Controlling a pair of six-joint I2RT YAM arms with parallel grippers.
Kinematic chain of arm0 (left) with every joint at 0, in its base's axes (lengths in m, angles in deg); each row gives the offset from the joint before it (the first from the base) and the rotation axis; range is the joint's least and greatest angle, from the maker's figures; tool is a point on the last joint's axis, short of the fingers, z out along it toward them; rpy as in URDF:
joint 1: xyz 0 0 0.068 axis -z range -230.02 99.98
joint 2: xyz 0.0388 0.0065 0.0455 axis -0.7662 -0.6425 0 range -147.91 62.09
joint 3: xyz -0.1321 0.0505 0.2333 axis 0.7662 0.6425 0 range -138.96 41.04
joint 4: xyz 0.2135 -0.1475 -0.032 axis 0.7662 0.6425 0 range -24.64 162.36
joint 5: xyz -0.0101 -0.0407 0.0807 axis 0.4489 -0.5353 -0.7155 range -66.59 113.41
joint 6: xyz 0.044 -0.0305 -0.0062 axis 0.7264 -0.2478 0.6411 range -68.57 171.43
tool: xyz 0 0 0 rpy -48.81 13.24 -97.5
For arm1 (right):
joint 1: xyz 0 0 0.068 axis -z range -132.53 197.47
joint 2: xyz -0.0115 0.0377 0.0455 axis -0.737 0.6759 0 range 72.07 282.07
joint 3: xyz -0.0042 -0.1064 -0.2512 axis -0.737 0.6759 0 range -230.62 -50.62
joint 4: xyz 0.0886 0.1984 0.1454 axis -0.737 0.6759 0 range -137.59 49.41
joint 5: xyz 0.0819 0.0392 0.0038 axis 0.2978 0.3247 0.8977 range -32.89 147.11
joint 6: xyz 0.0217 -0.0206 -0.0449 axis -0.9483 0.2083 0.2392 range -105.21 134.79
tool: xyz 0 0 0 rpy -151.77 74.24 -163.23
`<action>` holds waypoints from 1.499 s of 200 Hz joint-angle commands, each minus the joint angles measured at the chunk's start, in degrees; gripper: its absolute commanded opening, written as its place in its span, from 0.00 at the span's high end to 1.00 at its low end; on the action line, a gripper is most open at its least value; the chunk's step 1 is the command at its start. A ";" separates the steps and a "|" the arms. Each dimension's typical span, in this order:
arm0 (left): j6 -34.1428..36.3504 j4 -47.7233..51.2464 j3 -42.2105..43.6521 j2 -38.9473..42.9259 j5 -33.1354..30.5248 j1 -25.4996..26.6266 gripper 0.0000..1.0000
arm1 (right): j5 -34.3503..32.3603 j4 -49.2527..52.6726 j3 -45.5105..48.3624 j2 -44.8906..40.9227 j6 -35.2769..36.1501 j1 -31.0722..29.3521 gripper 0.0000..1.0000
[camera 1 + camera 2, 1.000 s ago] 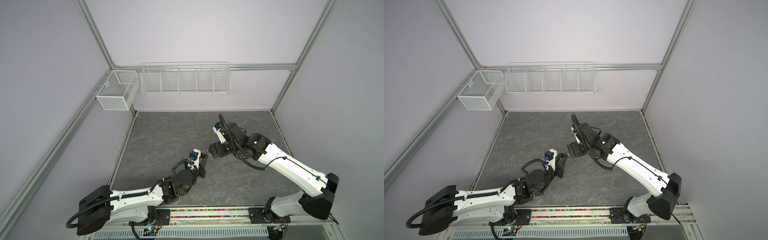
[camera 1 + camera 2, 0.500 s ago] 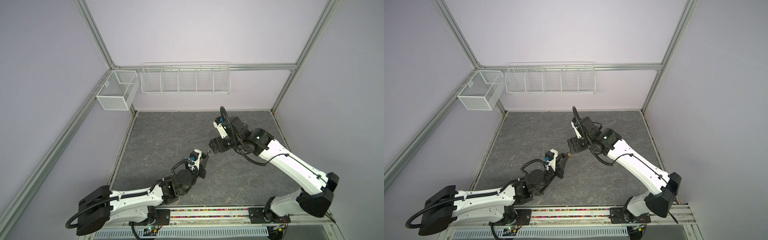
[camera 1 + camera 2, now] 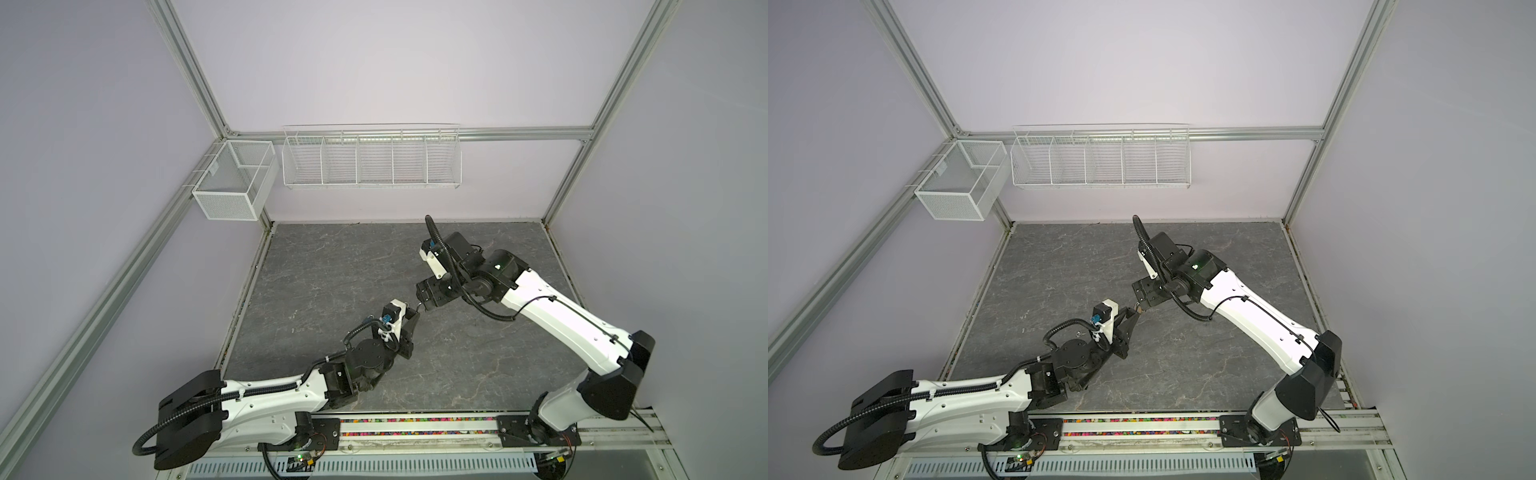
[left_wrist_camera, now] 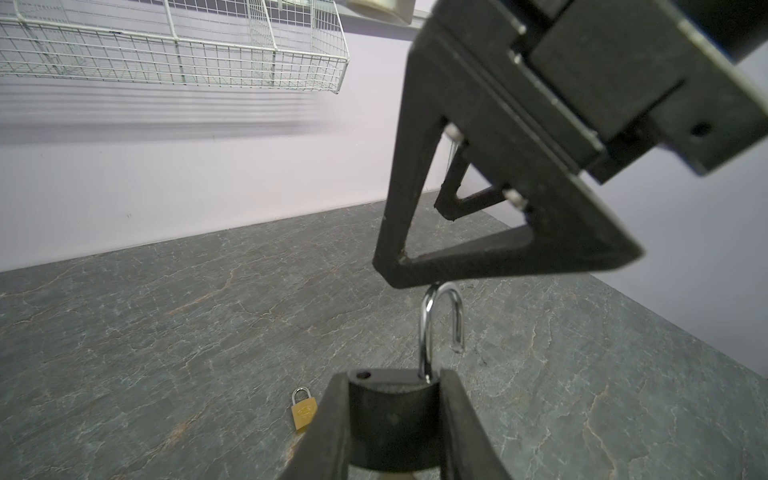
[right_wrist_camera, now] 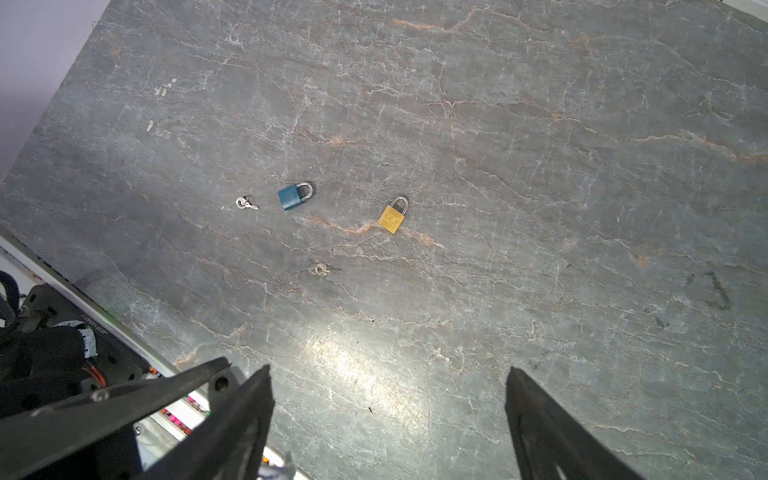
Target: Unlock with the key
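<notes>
Jaws on the left gripper (image 4: 392,384): closed on the body of the dark padlock (image 4: 392,419), with a finger flat on each side face and the shackle (image 4: 424,332) pointing away from the wrist. Jaws on the right gripper (image 5: 388,374): spread wide, holding nothing, with one fingertip (image 4: 399,274) right at the crown of the shackle, touching or just short of it, hard to tell which. Held up off the table (image 5: 540,166), about mid-table, between the two arms.

Looks already sprung, with one leg seated in the body and the free leg hanging clear of its empty hole. Probably calls for proving the release, not for more turning. Cannot make out the key for this lock; possibly under the body, out of sight of the left wrist view.

To do it well:
- Grip the lock firmly by the flat faces and allow no twist while the right fingers work at the shackle.
- Bring the right fingers around the crown, not against its side, and close gently. Polished steel, so likely to slip out of a glancing pinch.
- Pull straight along the seated leg, or swing the free leg sideways, away from the hole, to avoid clicking it shut again.
- Watch the gap at the free leg in the left wrist view.

Ignore the rest on the table: gold padlock (image 5: 392,219) and blue padlock (image 5: 291,196), both with shackles shut, plus two small bunches of keys (image 5: 246,203) (image 5: 322,269) near them.
</notes>
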 commanded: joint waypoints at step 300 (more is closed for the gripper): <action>-31.70 66.43 -50.13 -46.79 24.50 -34.77 1.00 | -0.84 -18.06 29.87 -10.36 -12.28 7.99 0.11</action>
